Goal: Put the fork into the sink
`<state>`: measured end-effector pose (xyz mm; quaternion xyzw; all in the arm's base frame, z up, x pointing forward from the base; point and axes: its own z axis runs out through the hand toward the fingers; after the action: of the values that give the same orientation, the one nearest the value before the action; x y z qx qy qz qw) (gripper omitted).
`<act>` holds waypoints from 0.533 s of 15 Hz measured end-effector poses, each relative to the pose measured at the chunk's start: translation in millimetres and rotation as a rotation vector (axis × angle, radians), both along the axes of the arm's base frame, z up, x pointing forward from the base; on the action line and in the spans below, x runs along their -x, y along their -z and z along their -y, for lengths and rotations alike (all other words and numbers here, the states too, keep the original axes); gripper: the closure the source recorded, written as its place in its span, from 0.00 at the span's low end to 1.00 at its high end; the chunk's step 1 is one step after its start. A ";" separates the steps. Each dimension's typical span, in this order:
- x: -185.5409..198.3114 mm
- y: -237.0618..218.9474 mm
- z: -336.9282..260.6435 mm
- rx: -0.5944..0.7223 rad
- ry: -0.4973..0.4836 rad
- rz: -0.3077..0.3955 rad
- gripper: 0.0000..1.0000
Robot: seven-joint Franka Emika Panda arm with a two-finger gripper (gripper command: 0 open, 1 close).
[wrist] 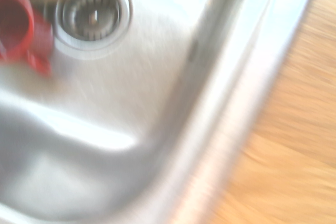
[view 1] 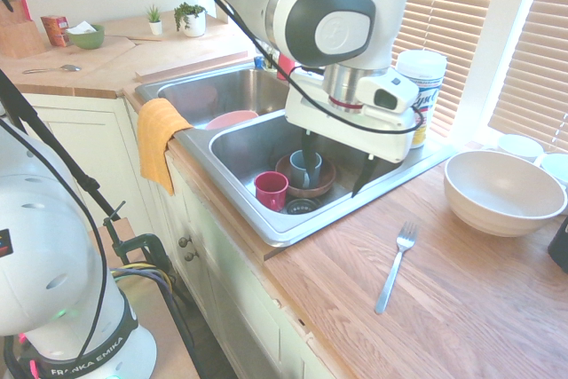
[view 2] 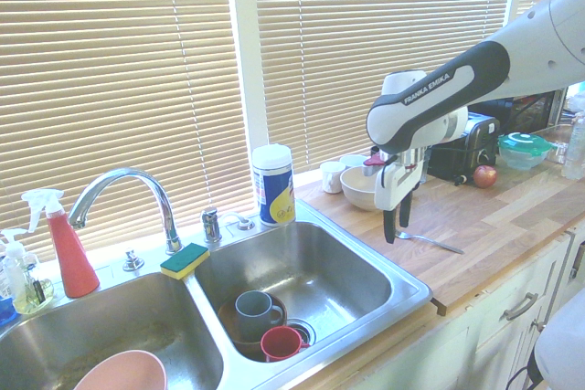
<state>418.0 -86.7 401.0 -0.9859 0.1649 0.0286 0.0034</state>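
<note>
The silver fork (view 1: 395, 265) lies flat on the wooden counter, tines toward the window, a little beyond the sink's right rim; the second exterior view also shows the fork (view 2: 428, 241). The steel two-basin sink (view 1: 251, 212) fills the counter's middle, and the sink (view 2: 413, 296) has its arched faucet (view 2: 128, 187) behind. My gripper (view 1: 335, 164) hangs open and empty above the right basin's rim, fingers pointing down. From the other side the gripper (view 2: 397, 220) hovers just sink-side of the fork. The wrist view shows the sink (wrist: 131, 103) wall, its drain and a strip of counter.
In the right basin sit a red cup (view 1: 271, 189) and a grey mug (view 1: 305, 166) on a brown plate. A wide white bowl (view 1: 501, 191) stands on the counter past the fork. A wipes canister (view 1: 417, 95) stands behind the sink, and an orange cloth (view 1: 158, 139) hangs over its front edge.
</note>
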 end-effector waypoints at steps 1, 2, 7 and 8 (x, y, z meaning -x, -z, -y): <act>2.4 -2.1 17.4 0.010 -0.062 -0.002 0.00; 4.6 -2.0 33.9 0.020 -0.123 -0.001 0.00; -3.0 27.7 89.0 0.037 -0.135 0.027 0.00; -6.9 37.2 92.8 0.042 -0.121 0.031 0.00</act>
<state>425.0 -179.5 363.7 -0.9942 0.1054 0.0101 -0.0164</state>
